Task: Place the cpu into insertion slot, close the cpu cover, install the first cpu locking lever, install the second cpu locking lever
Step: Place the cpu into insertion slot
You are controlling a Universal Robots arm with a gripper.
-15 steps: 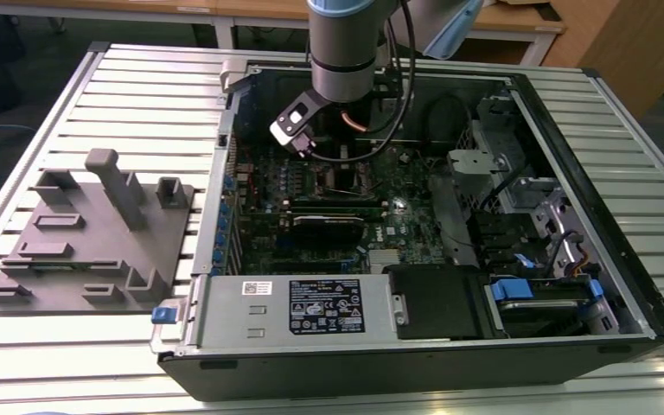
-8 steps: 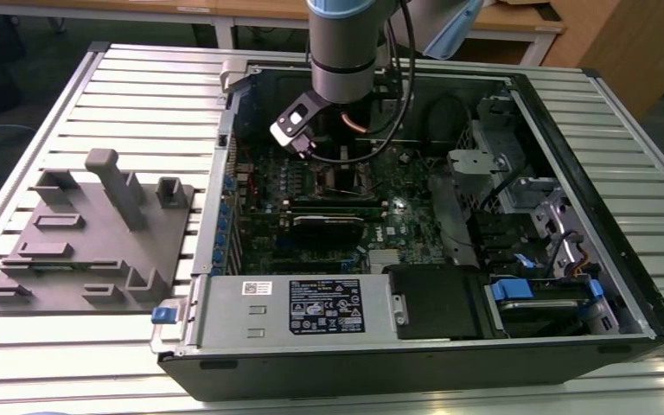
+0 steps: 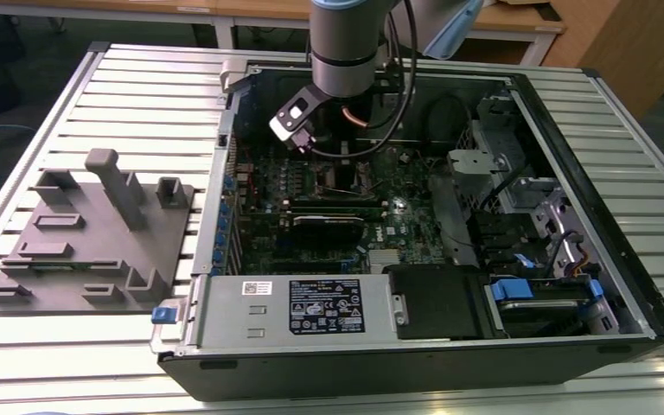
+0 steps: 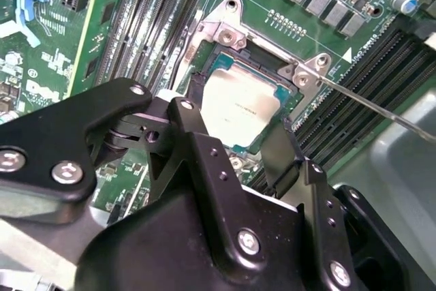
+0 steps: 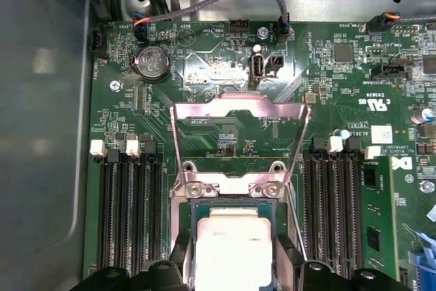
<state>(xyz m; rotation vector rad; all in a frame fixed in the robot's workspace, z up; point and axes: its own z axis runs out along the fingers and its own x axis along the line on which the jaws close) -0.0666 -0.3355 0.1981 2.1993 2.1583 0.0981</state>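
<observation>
Black gripper [image 4: 231, 126] bodywork sits closest to the lens in the second wrist view, poised directly over the cpu [image 4: 238, 100]. It is part open and free of the chip.

Cpu: lies in the insertion slot [image 4: 253, 61], silver top up, green border showing along its far edges.

Cpu cover [image 5: 238, 103]: open, standing up from its hinge at the slot's edge. The green motherboard [image 5: 320, 100] is visible through its window in the first wrist view.

Locking lever [image 4: 376, 105]: a thin metal rod running away from one corner of the socket bracket.

Black memory slots [image 5: 129, 216] flank the socket on both sides. A coin battery [image 5: 151, 63] sits beyond the cover.

Exterior view: the arm [image 3: 347, 43] reaches down into the open computer case [image 3: 424, 367], which rests on a slatted table [image 3: 136, 86]. A grey fixture block [image 3: 90, 242] lies to the exterior view's left of the case.
</observation>
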